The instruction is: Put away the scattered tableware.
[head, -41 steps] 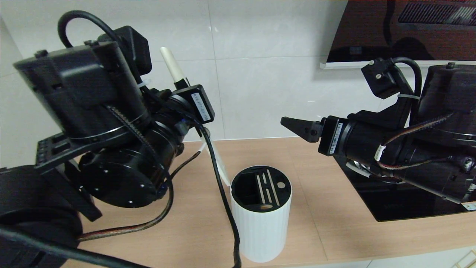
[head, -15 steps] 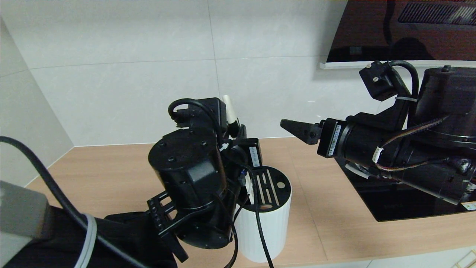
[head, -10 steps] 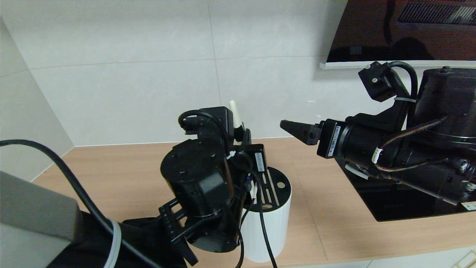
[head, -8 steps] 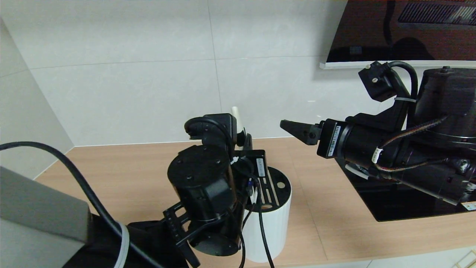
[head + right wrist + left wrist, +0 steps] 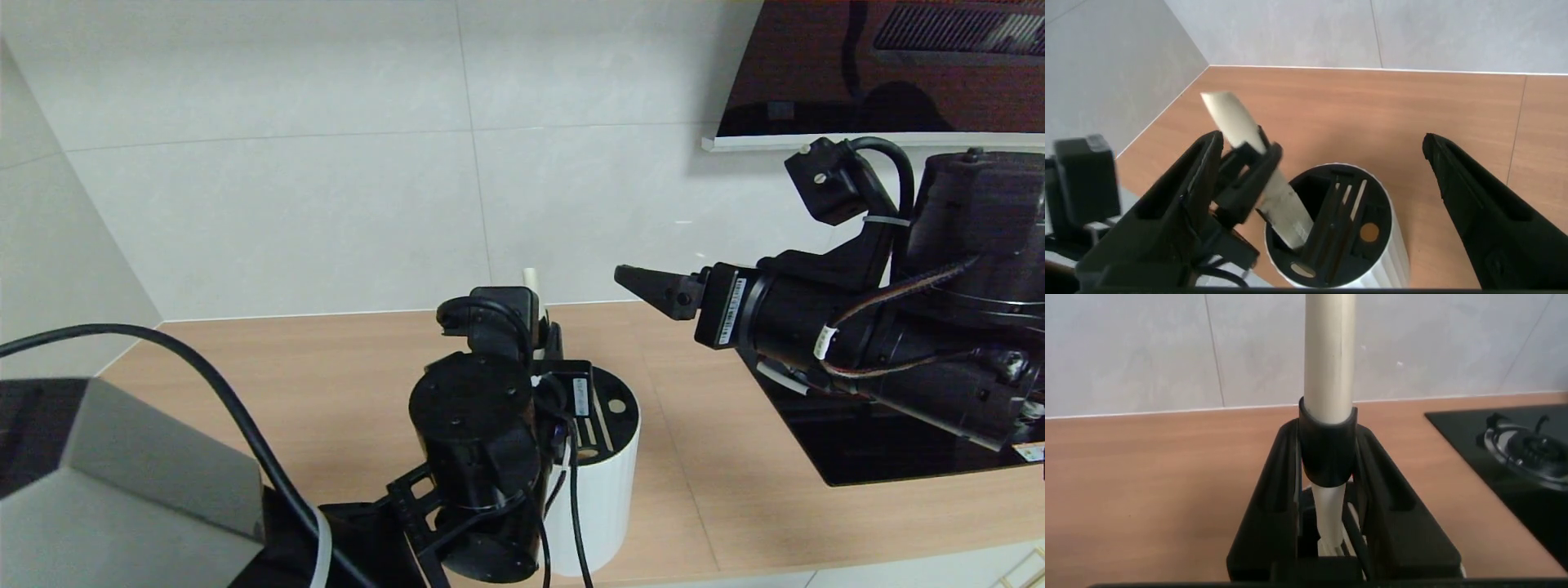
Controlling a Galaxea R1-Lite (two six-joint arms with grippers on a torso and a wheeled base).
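A white ribbed knife holder (image 5: 602, 490) with a black slotted top (image 5: 1349, 214) stands on the wooden counter (image 5: 310, 384). My left gripper (image 5: 1328, 483) is shut on a knife, just below its black collar (image 5: 1327, 445). The cream handle (image 5: 531, 282) points up. In the right wrist view the pale blade (image 5: 1287, 214) slants down into the wide opening of the holder's top. My right gripper (image 5: 1323, 145) hangs open above and to the right of the holder, with nothing between its fingers (image 5: 645, 287).
A black glass hob (image 5: 857, 445) with a burner (image 5: 1527, 447) lies on the counter to the right. A dark range hood (image 5: 882, 65) hangs above it. A tiled wall closes the back. Bare counter stretches left of the holder.
My left arm has swung down and to the right, lowering the knife until its blade enters the holder. The right arm has stayed almost still.
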